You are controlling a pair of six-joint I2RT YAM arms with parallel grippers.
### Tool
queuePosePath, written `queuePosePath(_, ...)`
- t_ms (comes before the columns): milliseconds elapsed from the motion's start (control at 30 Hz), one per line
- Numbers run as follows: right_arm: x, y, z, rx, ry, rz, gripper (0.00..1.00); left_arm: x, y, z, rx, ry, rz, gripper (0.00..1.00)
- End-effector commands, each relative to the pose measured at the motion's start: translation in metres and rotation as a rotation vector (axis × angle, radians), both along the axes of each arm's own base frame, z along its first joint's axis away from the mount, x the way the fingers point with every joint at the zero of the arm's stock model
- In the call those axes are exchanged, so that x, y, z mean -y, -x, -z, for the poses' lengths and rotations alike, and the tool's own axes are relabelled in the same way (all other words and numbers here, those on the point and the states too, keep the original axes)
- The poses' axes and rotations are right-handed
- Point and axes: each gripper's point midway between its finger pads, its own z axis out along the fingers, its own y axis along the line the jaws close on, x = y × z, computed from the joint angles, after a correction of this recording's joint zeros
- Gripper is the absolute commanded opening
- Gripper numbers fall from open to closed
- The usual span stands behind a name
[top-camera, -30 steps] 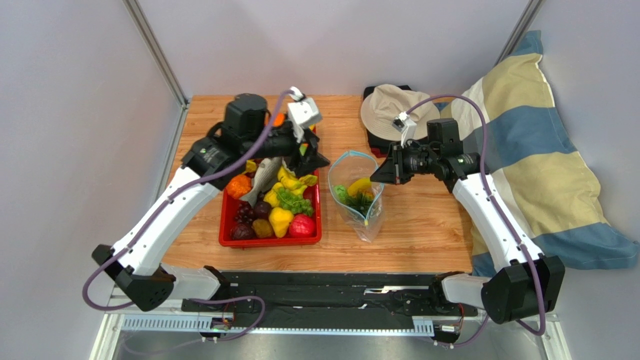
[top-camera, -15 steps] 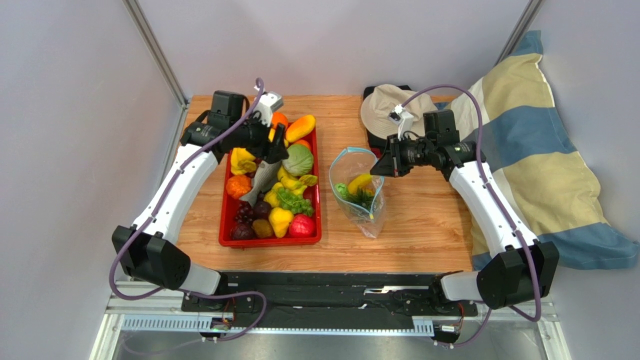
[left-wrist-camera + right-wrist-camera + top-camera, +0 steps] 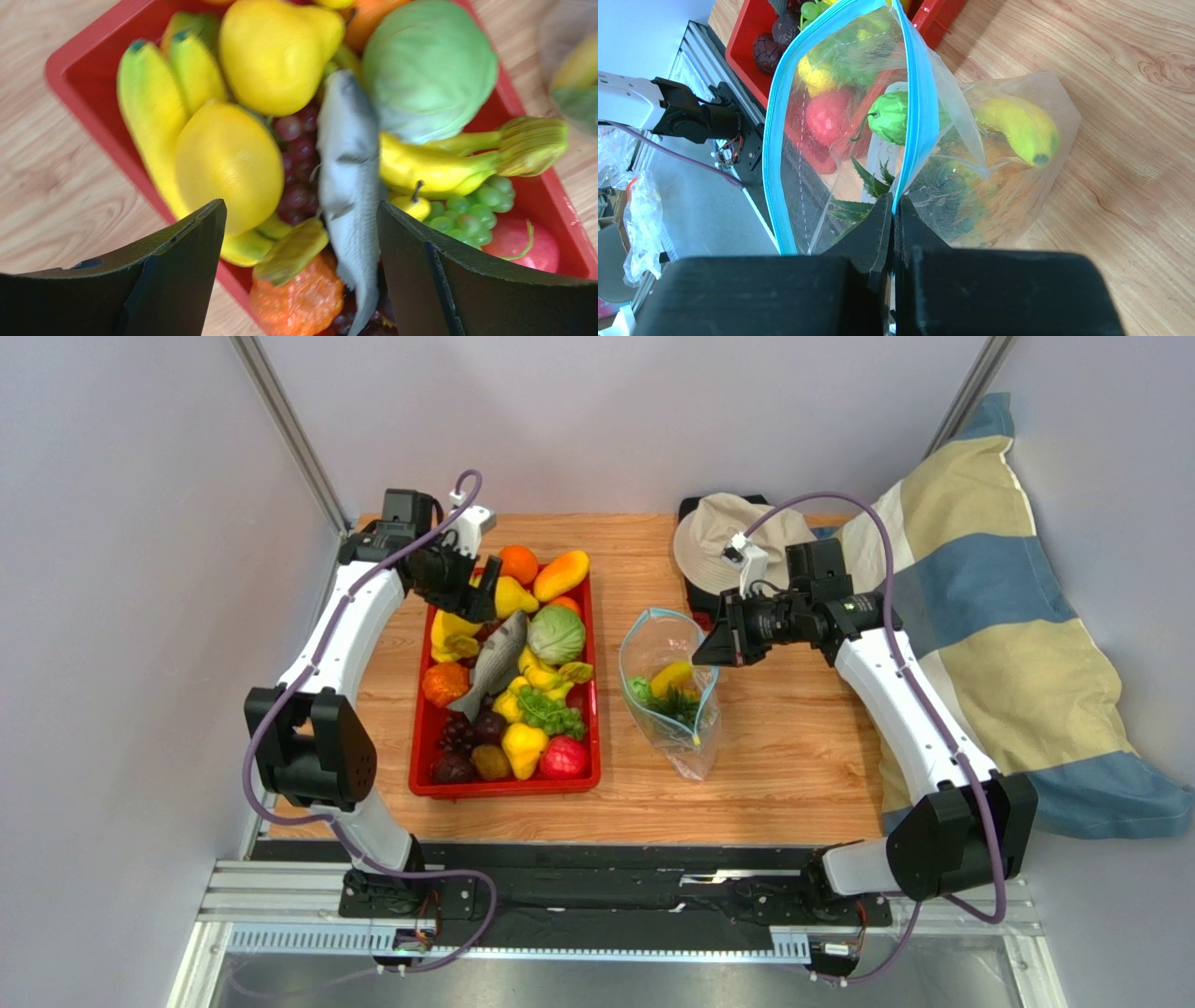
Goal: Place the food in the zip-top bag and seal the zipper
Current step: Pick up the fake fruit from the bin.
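Observation:
The clear zip-top bag (image 3: 671, 693) stands open on the table, right of the red tray (image 3: 418, 756). It holds a yellow banana (image 3: 1018, 129), a green pepper (image 3: 892, 117) and leafy pieces. My right gripper (image 3: 710, 646) is shut on the blue zipper (image 3: 917, 91) at the bag's right rim (image 3: 893, 210). My left gripper (image 3: 484, 595) is open and empty above the tray's far left (image 3: 302, 224). Below it lie a yellow lemon (image 3: 228, 164), bananas (image 3: 151, 105), a yellow pear (image 3: 277, 52), a grey fish (image 3: 347, 175), a green cabbage (image 3: 428, 66), grapes (image 3: 477, 210) and an orange fruit (image 3: 305, 301).
A beige hat (image 3: 730, 539) lies on a dark object at the back, behind the right gripper. A striped pillow (image 3: 1010, 644) covers the table's right edge. The tray also holds a mango (image 3: 561, 574), an orange (image 3: 519, 560) and a red apple (image 3: 564, 756).
My left arm has swung back and left, from over the tray's right side to its far left corner. The right gripper still holds the bag's rim and has barely shifted.

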Motion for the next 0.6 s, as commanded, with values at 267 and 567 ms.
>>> queuePosePath(267, -0.001, -0.007, -0.010, 0.040, -0.001, -0.022, 0.00, -0.044, -0.010, -0.005, 0.037, -0.059, -0.103, 0.84)
queuePosePath(567, 0.000, -0.010, -0.012, 0.049, 0.007, -0.014, 0.00, -0.038, -0.035, 0.010, 0.011, -0.039, -0.058, 0.86)
